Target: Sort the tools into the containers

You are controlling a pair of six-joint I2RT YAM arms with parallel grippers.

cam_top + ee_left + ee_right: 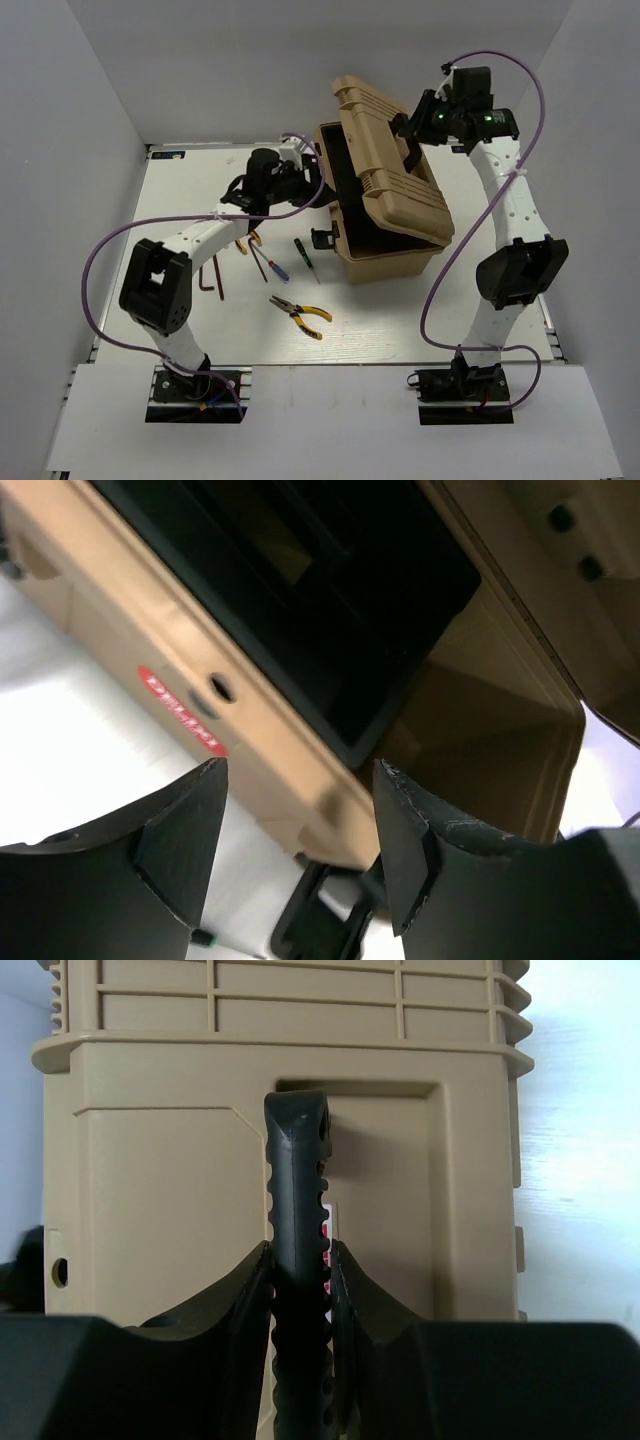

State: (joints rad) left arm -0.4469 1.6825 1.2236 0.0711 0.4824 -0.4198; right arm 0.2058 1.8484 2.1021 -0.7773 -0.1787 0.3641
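Right wrist view: my right gripper (298, 1260) pinching the lid handle (297, 1160) of the toolbox (420, 1180).
My left gripper (300, 772) hangs spread at the open rim; the tools (300, 316) lie on the table (400, 330) left of it. Should the handle slip, the lid (395, 170) could drop onto my left fingers (180, 850).

The left arm (190, 240) hides most of one pliers (251, 240) (yellow handle tips show).

Robot lab cell, plain white walls (80, 120), white table (380, 320) (two bolted arms (165, 285))
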